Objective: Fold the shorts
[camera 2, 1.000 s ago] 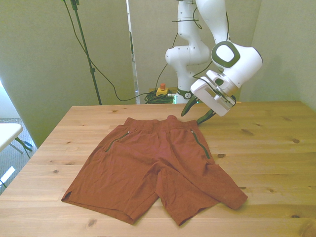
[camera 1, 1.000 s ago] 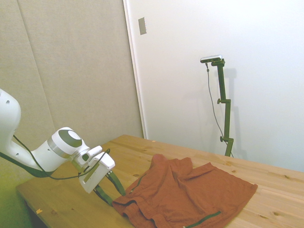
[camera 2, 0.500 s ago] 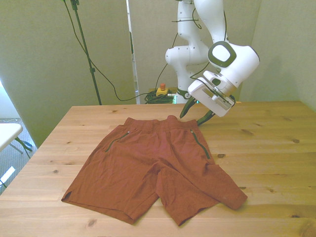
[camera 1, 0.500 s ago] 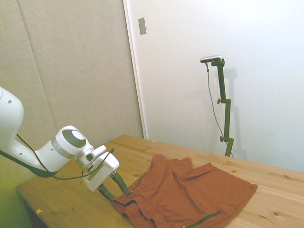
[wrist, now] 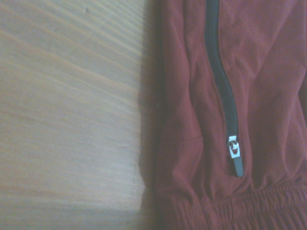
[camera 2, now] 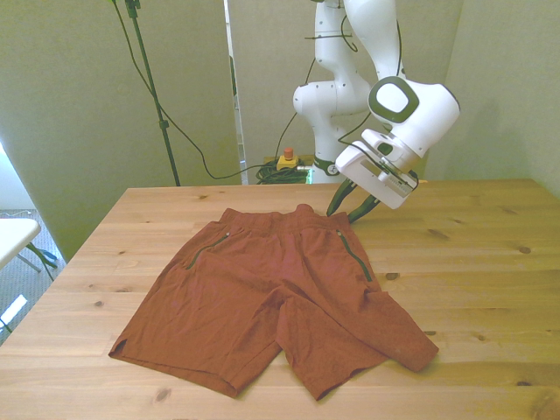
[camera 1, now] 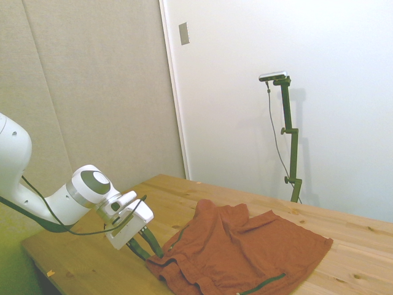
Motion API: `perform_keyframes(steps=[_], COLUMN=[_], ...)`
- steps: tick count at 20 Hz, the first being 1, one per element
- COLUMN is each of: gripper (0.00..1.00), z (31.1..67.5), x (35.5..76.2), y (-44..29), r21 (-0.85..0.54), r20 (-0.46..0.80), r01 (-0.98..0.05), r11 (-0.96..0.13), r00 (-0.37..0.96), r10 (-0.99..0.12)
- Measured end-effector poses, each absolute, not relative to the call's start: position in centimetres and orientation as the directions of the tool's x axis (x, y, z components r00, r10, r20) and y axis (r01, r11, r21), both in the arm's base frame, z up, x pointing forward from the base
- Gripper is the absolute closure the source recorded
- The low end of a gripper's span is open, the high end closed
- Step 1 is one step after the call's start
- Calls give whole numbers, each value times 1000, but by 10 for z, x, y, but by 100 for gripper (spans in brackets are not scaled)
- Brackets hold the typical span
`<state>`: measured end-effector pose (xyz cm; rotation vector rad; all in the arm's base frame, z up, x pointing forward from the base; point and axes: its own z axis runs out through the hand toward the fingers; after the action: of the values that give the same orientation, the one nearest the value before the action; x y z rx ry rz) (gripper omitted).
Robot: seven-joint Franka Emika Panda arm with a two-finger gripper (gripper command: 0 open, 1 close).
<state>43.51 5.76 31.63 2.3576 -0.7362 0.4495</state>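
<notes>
Down comes the gripper (camera 2: pixel 353 207) a little from a second ago, and its fingers (camera 2: pixel 335 202) have drawn closer together, though still fairly wide apart with nothing between them. Their tips sit just off the waistband corner of the shorts (camera 2: pixel 276 293) on the front view's right, close above the wooden surface (camera 2: pixel 472 262). Whether they touch the cloth, I cannot tell. The shorts lie spread flat, waistband toward the far edge, both legs toward the near edge, exactly as before. Up close, the wrist view catches a dark zipper (wrist: pixel 221 91) with its silver pull, beside the gathered waistband and bare wood.
</notes>
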Motion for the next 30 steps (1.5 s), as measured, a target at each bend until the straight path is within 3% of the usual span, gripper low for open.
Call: perform_keyframes(steps=[15, 24, 30], gripper=[100, 100, 100], z=[310, 332, 359], x=[426, 403, 412], y=[57, 73, 62], r21=[463, 385, 281], r20=[439, 305, 260], r01=[-585, -517, -550], r11=[-666, -764, -786], r00=[804, 853, 832], r10=[-401, -423, -490])
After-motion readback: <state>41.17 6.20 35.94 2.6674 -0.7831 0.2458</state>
